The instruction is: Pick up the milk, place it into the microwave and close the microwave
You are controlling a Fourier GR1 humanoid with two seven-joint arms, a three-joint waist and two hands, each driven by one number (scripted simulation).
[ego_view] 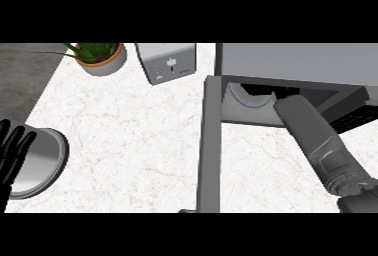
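Left hand (13, 150) open, fingers up, right forearm (321, 145) inside microwave (295, 60)

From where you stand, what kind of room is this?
Most likely a kitchen. A marble-look counter carries a toaster, a microwave with its door swung open, and a metal pan. A potted plant sits in the corner.

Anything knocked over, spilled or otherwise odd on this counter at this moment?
Nothing stands out. The plant and toaster stand upright, the microwave door hangs open, and the right forearm reaches inside.
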